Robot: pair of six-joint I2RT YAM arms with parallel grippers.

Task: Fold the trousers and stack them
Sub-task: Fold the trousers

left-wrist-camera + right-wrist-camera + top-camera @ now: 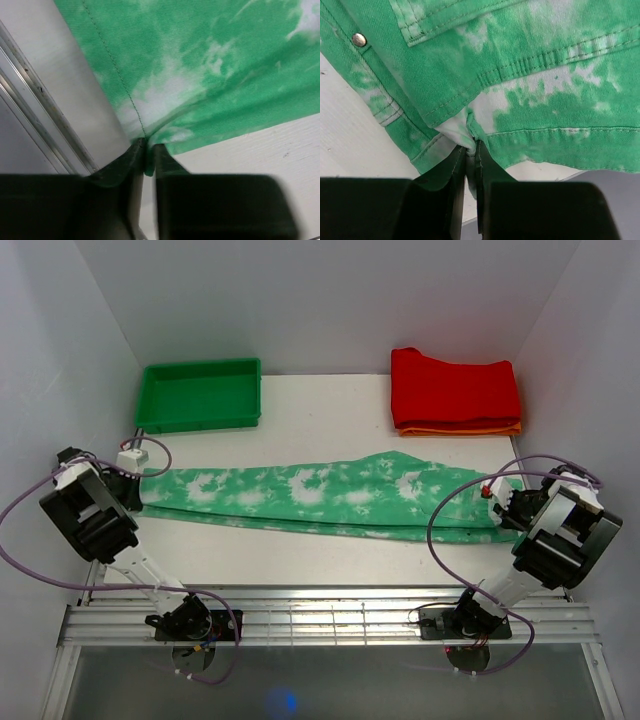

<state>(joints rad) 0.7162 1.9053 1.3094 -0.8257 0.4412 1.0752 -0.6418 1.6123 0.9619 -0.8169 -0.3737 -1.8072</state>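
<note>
Top external view, trousers (pixel 320 498) laid lengthwise on table (pixel 330 420), left gripper (pixel 148 150) clamped on leg hem, right gripper (pixel 471 150) clamped on waistband

Long mint-green cloth trousers with white tie-dye blotches (pixel 320 495) lie flat and stretched in one narrow band across the middle of the table, one leg on top of the other. The slim hem end points left and is nipped by the left gripper (pixel 148 155). The wider waist end, with stitched seams and a metal stud, points right and is nipped by the right gripper (pixel 471 152).
</note>
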